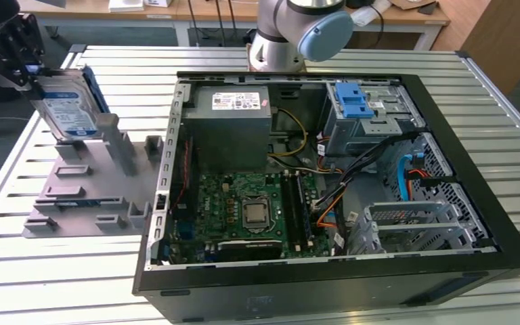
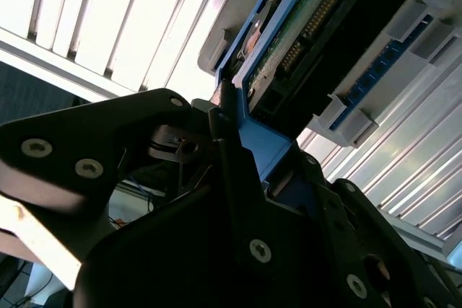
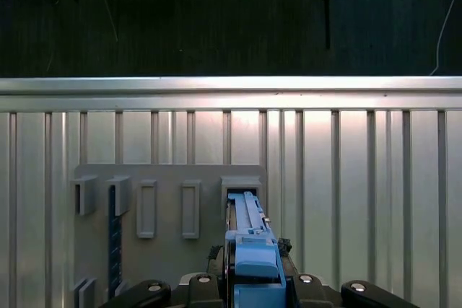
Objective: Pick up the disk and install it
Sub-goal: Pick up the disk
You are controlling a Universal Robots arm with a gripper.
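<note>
The disk [image 1: 66,108] stands on edge at the exterior view's left, tilted a little, over the grey stand [image 1: 89,196] that sits on the ribbed metal surface [image 1: 61,284] beside the open computer case [image 1: 477,203]. The pincer [image 1: 11,57] has it by the upper end. In the first wrist view the disk's blue rail [image 3: 249,239] runs from the pincer [image 3: 253,290] down to one slot of the stand [image 3: 166,178]. Whether the lower end sits in that slot or hangs just above it, I cannot tell.

The pincer is pinching the disk: in the second wrist view a black finger [image 2: 225,142] lies against the blue rail, with the disk's body running away beyond it.

The disk is likely stiff and rather heavy for its size, so a hold at one end leaves most of its weight hanging out and wanting to swing. Its metal faces look smooth and would slip. The plastic rails give better purchase but may flex a little. The green circuit board [image 2: 299,45] and its row of pins lie bare on one face, and knocks would do harm there. The safe hold is across the railed edges, clear of the board and pins.

The bay with the blue latch [image 1: 355,101] sits in the far corner of the case, well apart from the disk.
</note>
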